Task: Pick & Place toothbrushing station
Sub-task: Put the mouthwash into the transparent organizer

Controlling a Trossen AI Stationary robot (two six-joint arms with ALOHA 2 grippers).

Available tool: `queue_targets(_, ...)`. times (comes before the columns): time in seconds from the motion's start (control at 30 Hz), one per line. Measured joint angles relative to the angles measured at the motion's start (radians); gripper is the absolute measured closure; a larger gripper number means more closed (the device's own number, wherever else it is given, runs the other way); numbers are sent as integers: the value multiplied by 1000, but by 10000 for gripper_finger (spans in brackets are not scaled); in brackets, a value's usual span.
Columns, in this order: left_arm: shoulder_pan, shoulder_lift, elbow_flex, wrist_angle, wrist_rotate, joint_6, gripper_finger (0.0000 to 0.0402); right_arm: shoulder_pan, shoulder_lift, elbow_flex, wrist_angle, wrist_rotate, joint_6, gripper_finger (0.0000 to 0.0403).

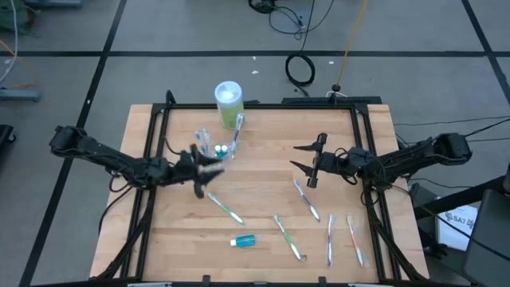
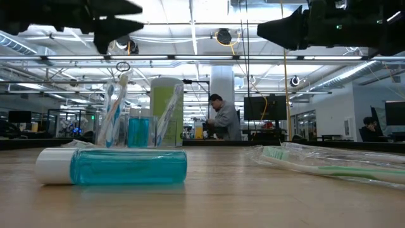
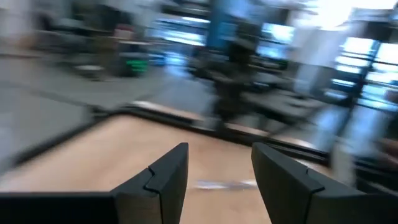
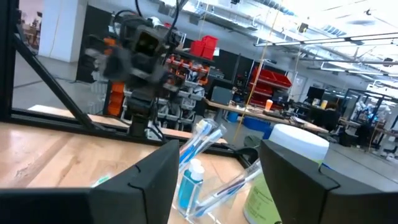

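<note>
Looking down in the high view, a wooden bench (image 1: 263, 159) stands on grey floor crossed by dark lines. A clear cup (image 1: 213, 147) left of centre holds brushes; a pale bottle (image 1: 229, 102) stands above it. Loose toothbrushes (image 1: 306, 199) lie lower right, mostly running top to bottom, and a blue tube (image 1: 243, 241) lies crosswise at the bottom. The left pincer (image 1: 199, 169) is open beside the cup; the right pincer (image 1: 307, 163) is open at centre right.

In the low view, the tube (image 2: 114, 166) lies sideways, cap left, before an open workshop.
</note>
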Motion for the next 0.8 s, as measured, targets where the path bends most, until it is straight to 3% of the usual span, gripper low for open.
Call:
queue_targets(0.07,0,52,0,66,99,3,218,0,6,0,7,0,0,184)
queue_targets(0.23,-24,189,11,201,207,-2,218,0,5,0,11,1,-32,187)
queue_targets(0.33,-62,283,83,200,269,29,218,0,5,0,11,1,-65,186)
queue_targets(0.57,-181,492,305,-19,226,147,218,-8,5,0,11,2,-87,189)
queue_targets(0.8,-297,618,453,-116,190,64,218,-21,5,0,14,2,-82,190)
